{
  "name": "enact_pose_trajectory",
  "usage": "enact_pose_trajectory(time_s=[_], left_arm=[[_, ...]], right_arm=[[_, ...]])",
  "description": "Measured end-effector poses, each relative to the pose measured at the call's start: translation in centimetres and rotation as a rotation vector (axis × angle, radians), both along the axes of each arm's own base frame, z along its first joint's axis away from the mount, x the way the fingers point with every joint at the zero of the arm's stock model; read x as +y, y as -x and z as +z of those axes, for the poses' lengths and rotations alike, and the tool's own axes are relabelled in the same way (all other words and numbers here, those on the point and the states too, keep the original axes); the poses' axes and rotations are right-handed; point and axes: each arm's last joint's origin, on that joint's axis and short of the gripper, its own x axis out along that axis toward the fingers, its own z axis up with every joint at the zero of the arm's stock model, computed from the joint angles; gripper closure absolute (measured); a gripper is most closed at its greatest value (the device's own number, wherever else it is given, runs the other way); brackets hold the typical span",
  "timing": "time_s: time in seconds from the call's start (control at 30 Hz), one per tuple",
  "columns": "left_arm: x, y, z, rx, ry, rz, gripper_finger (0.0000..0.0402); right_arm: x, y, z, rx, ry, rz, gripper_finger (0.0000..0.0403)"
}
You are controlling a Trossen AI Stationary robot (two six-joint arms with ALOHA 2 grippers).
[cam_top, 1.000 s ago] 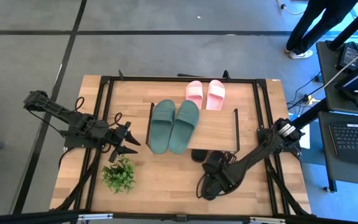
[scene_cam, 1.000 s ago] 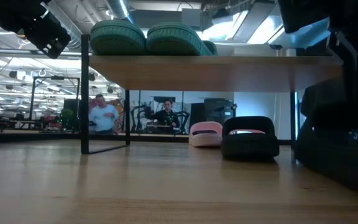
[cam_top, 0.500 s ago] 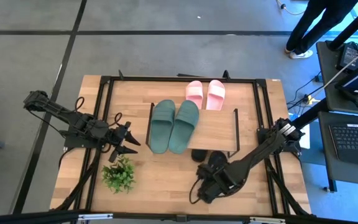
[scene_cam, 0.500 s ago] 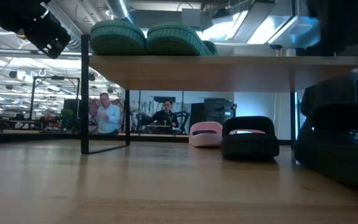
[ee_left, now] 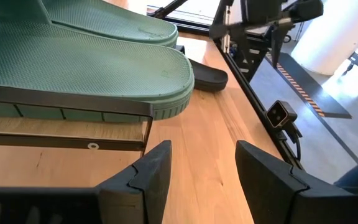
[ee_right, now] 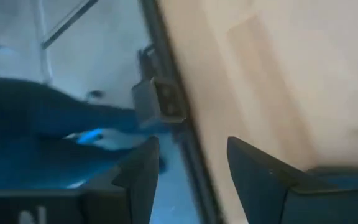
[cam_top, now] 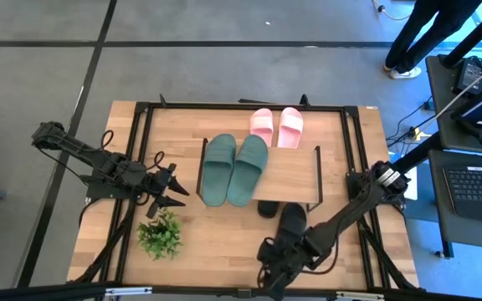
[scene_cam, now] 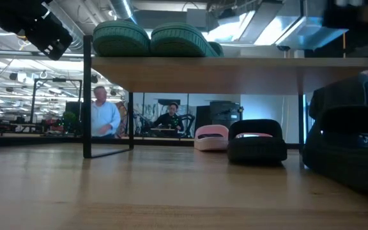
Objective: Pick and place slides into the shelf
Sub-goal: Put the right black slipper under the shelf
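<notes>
High view: green slides [cam_top: 234, 170] atop shelf [cam_top: 295, 177]

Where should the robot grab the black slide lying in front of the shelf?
Probably by its wide strap. The black slide lies flat, sole down, on the table, just in front of the shelf, so the strap is the raised part fingers can close around. Come from above with the right tool, which is nearest and open.

Wooden table [cam_top: 216, 242], shelf [cam_top: 295, 177], 2 green slides [cam_top: 234, 169] atop, plant [cam_top: 160, 234]
</notes>
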Motion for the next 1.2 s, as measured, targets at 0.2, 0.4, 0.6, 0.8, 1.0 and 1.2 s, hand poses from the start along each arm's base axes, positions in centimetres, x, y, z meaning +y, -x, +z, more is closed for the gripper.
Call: enact_pose_trajectory(time_s=[0.2, 0.4, 0.6, 0.8, 1.0, 1.2], left_arm=[[0.0, 0.0, 0.0, 0.000, 0.000, 0.000, 0.0231], [0.0, 0.1, -0.3, 0.032, -0.014, 0.000, 0.0231], [0.1, 0.3, -0.7, 0.075, -0.031, 0.000, 0.0231], [0.1, 0.3, -0.7, 0.075, -0.033, 0.004, 0.0231], [0.1, 0.3, -0.7, 0.075, -0.034, 0.005, 0.0231], [0.1, 0.3, -0.7, 0.075, -0.034, 0.005, 0.0231]], right_arm=[[0.0, 1.0, -2.1, 0.100, -0.103, 0.034, 0.0212], [-0.4, 1.4, -3.1, 0.129, -0.090, 0.027, 0.0212], [-0.7, 1.8, -3.8, 0.176, -0.073, 0.037, 0.0212], [-1.3, 2.5, -4.4, 0.288, -0.021, -0.007, 0.0212], [-1.6, 2.9, -4.6, 0.329, 0.007, -0.018, 0.0212], [-1.9, 3.0, -4.7, 0.356, 0.034, -0.027, 0.0212]])
